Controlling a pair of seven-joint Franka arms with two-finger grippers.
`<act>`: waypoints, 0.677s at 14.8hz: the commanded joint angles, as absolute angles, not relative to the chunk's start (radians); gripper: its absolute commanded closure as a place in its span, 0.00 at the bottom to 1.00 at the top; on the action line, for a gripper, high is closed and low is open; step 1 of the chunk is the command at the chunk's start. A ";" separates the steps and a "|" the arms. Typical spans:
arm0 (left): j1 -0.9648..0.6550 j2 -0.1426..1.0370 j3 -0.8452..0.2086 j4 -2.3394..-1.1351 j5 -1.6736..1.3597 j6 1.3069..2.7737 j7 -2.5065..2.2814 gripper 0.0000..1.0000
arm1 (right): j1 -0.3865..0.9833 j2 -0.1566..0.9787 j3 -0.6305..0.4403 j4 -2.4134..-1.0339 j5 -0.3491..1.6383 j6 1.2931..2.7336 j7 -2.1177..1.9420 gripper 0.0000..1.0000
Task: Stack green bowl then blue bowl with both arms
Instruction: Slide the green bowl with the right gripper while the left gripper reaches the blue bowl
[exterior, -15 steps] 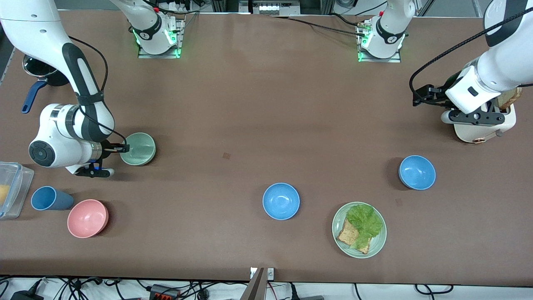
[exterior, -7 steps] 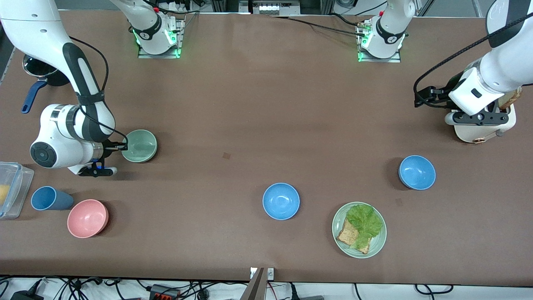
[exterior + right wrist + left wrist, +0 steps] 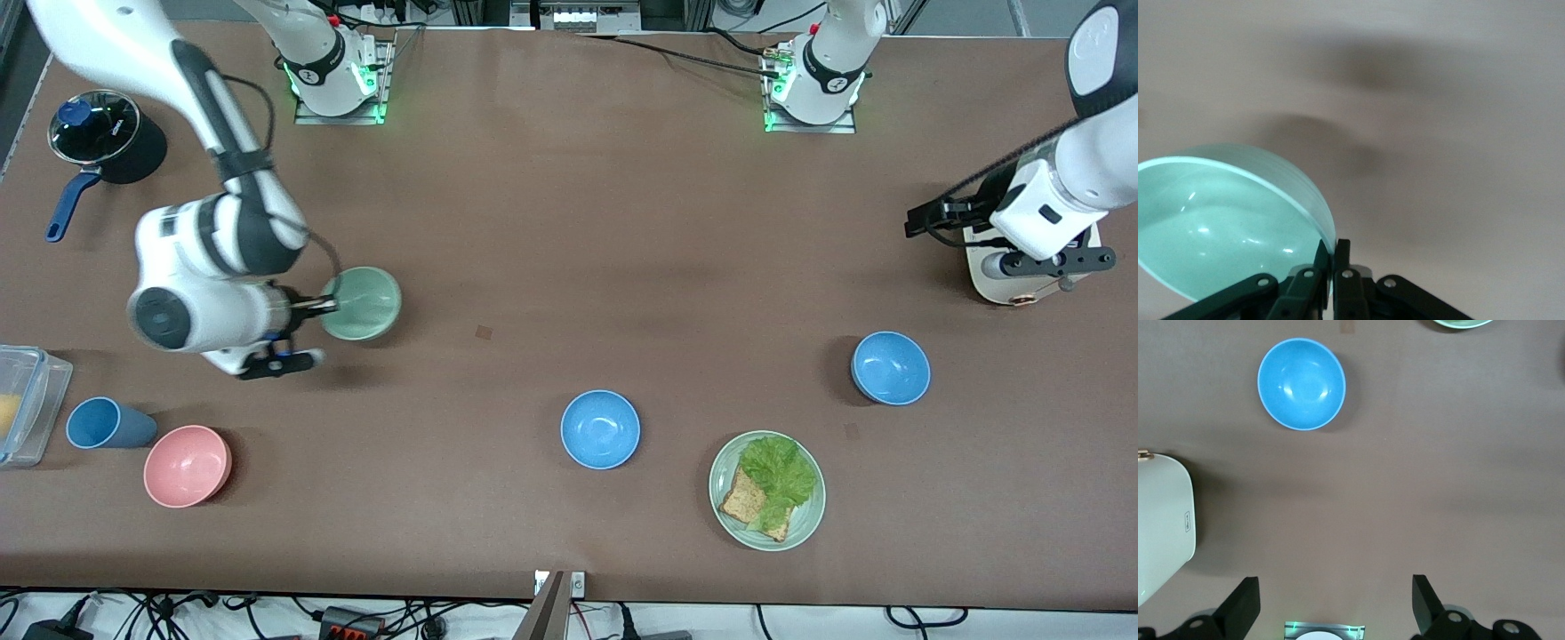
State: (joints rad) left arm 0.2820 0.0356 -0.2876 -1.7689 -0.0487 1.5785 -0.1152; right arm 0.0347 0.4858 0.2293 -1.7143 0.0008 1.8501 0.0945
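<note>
Four bowls [image 3: 600, 429], one plate [image 3: 807, 518], one cup [image 3: 108, 423]

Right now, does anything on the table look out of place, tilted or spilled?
Only the green bowl stands out: the right hand is shut on its rim and holds it tilted above the table. The two blue bowls sit upright, nothing spilled.

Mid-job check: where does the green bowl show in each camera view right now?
Front view: the green bowl is off the table toward the right arm's end, its rim pinched by the right gripper.
Right wrist view: the green bowl fills the lower corner, rim between the shut fingers.
Left wrist view: not in it.
Shared landmark: the brown table.
</note>
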 commanded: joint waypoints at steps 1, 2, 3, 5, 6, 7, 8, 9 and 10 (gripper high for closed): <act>0.311 0.093 -0.293 -1.740 -0.018 1.592 -0.060 0.00 | 0.171 0.495 0.236 -1.706 0.041 1.853 0.243 1.00; 0.321 0.116 -0.293 -1.749 0.006 1.635 -0.013 0.00 | 0.208 0.495 0.235 -1.704 0.092 1.865 0.273 1.00; 0.352 0.150 -0.293 -1.755 0.009 1.684 0.024 0.00 | 0.244 0.499 0.235 -1.704 0.142 1.885 0.287 1.00; 0.385 0.234 -0.293 -1.764 0.012 1.777 0.046 0.00 | 0.323 0.520 0.235 -1.704 0.160 1.927 0.352 1.00; 0.405 0.276 -0.293 -1.776 0.012 1.834 0.048 0.00 | 0.354 0.535 0.235 -1.703 0.156 1.949 0.389 1.00; 0.416 0.305 -0.291 -1.795 0.014 1.900 0.048 0.00 | 0.380 0.548 0.235 -1.703 0.156 1.979 0.423 1.00; 0.429 0.327 -0.290 -1.818 0.018 1.975 0.052 0.00 | 0.405 0.564 0.235 -1.703 0.155 2.002 0.446 1.00; 0.439 0.345 -0.291 -1.844 0.059 2.052 0.060 0.00 | 0.429 0.574 0.235 -1.703 0.156 2.019 0.471 1.00; 0.439 0.371 -0.291 -1.858 0.121 2.122 0.058 0.00 | 0.448 0.586 0.235 -1.701 0.161 2.040 0.491 1.00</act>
